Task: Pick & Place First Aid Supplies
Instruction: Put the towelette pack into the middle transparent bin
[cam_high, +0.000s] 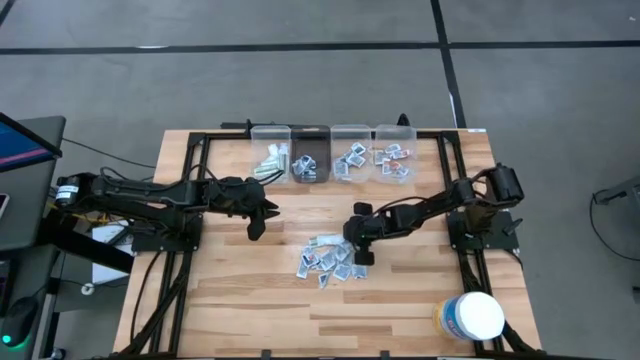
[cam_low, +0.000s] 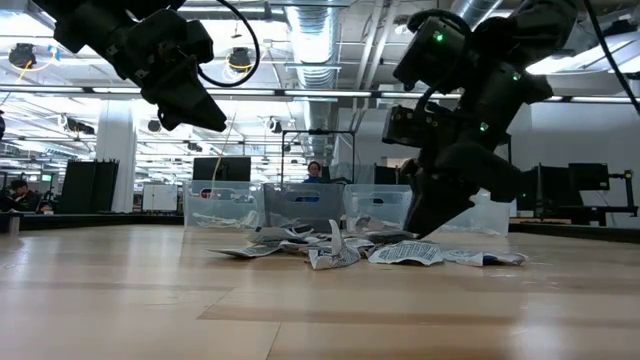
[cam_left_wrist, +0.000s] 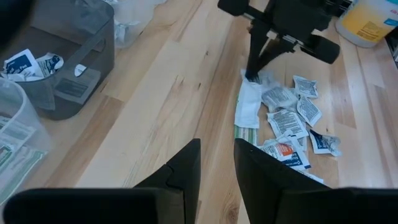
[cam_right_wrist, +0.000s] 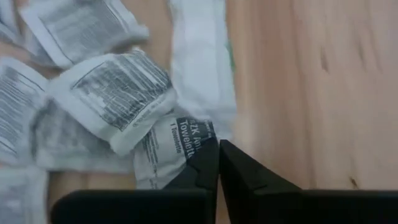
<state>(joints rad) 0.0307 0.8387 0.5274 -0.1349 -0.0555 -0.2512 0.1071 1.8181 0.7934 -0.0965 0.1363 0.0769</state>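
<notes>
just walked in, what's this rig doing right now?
It's sorting first aid packets from a loose pile in the middle of the table into three clear bins and one dark grey bin along the far edge; all four already hold some. The right gripper is down at the pile's edge, fingers shut at the corner of a towelette packet, which still lies on the wood. The left gripper hangs above the table, holding nothing. A white tub sits off to the side.

3 clear bins (cam_high: 330, 135), 1 dark grey bin, white tub (cam_high: 472, 316).
</notes>
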